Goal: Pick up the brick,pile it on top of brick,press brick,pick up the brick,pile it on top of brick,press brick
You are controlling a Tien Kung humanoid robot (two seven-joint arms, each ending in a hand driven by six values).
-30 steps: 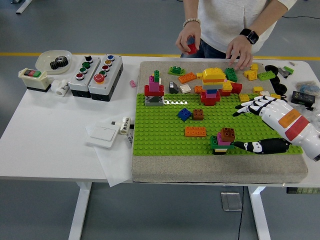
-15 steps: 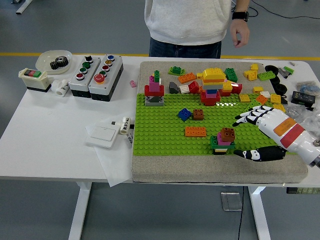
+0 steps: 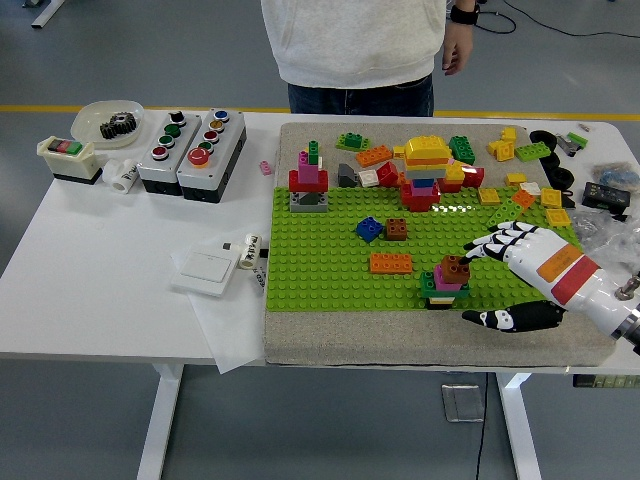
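Head view: the right hand (image 3: 515,275) comes in from the right edge and sits low over the green baseplate (image 3: 330,270), fingers spread and holding nothing, thumb stretched out along the plate's near edge. Just left of the fingertips, pretty much between fingers and thumb, is the small stack (image 3: 446,283): green brick near the bottom, pink in the middle, brown brick (image 3: 456,267) on top. Can't tell if the fingers actually touch it, they look just apart.

Further left of the hand there's an orange brick (image 3: 390,263) lying flat on the plate, and beyond that a blue brick (image 3: 369,228) next to another brown one (image 3: 397,229). Up past the hand, toward the far side, is a tall mixed tower with a yellow top (image 3: 428,165) and loose bricks scattered around it.

Containers: way off to the hand's far left, a shallow white dish (image 3: 92,118) with a dark gear (image 3: 120,124) in it. Beside it are two grey button boxes (image 3: 190,150).

A person (image 3: 350,45) stands at the table's far side, hands off the table.
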